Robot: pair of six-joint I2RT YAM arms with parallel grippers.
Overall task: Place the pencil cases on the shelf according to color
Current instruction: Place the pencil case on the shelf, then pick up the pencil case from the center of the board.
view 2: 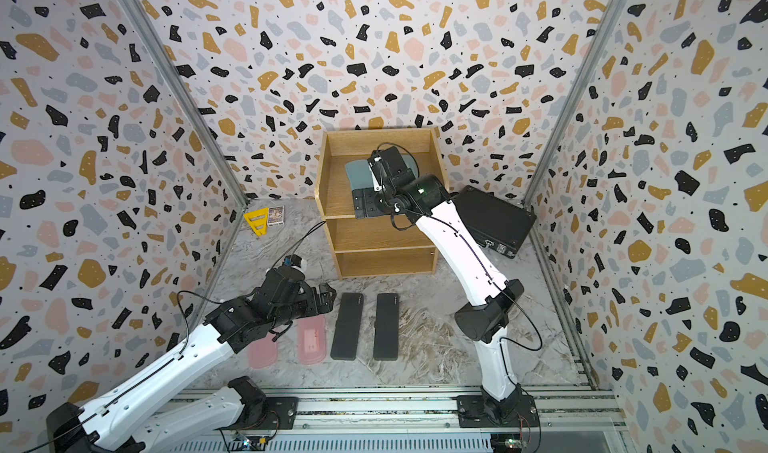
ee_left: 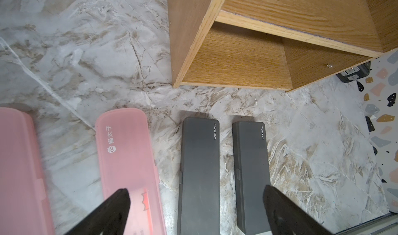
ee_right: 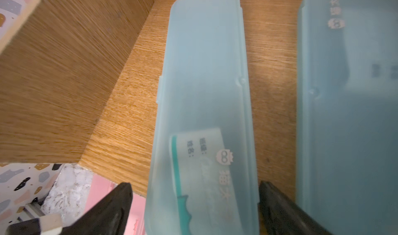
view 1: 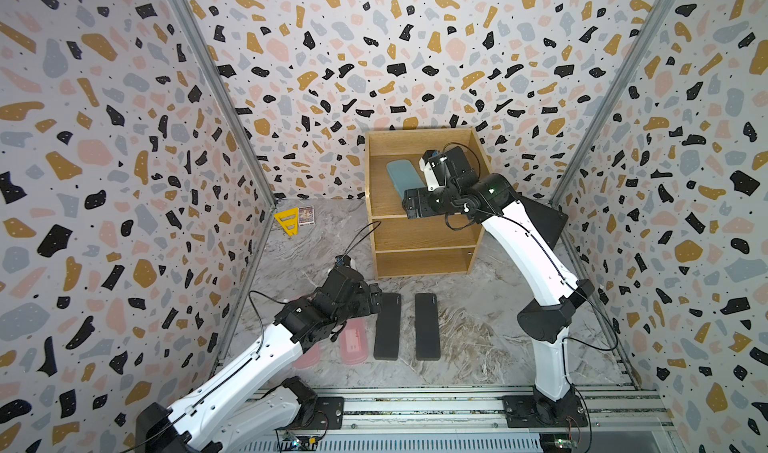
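Bright, even overhead light; short soft shadows at the 12 o'clock ends of the black cases (ee_left: 200, 175). Both top views bow at their edges. Right wrist view: shelf (ee_right: 53, 72) wall motion-blurred at 9 o'clock.

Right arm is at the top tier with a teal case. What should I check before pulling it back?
1. Right claw free of the teal case: ok, jaws spread, gap on one side.
2. Second teal case beside it, not touching: ok.
3. Both flat on the shelf top tier: ok.
4. Claw-side end of the teal case inside the front edge: cannot tell.
5. Left claw open, holding nothing: ok.
6. Pink cases and black cases apart on the table: ok.
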